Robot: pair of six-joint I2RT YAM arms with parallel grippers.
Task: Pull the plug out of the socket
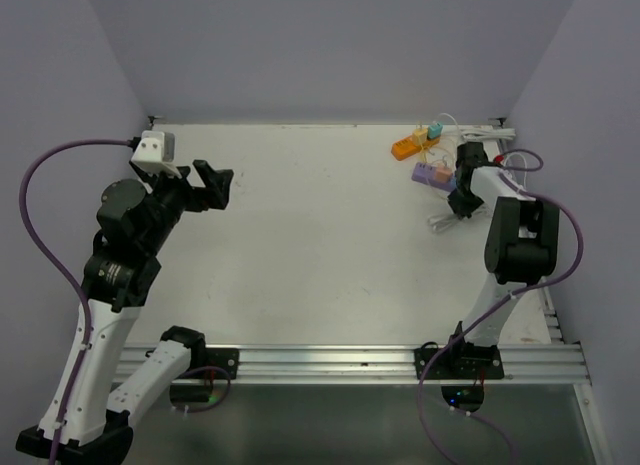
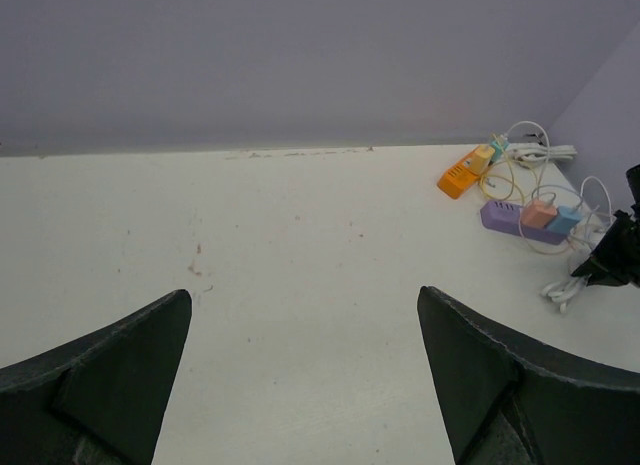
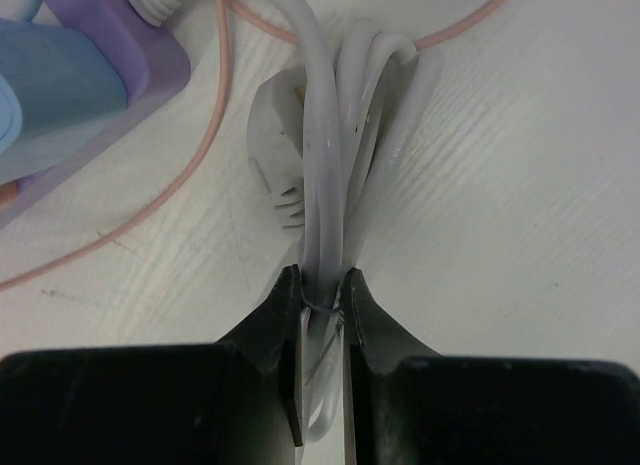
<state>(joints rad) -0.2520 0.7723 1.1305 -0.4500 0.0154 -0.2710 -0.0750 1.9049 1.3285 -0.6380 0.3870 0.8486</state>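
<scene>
**Top view:** the left gripper point(image 1: 213, 185) is spread and idle, well apart from the purple plastic socket strip point(image 1: 432, 174) at far right. The right gripper point(image 1: 462, 200) is low beside the strip.

**Left wrist view:** the blocky pink plug point(image 2: 538, 213) and blocky blue plug point(image 2: 563, 220) sit seated in the strip, so nothing is pulled yet.

**Right wrist view:** only here are the right jaws seen pinching a bundled white cable point(image 3: 345, 165), not a plug.

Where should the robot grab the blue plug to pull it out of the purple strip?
Probably on the blocky body of the blue plug, coming from above, because it sticks up out of the purple strip. Pinch the two faces across the strip, since the pink plug crowds one side.
</scene>
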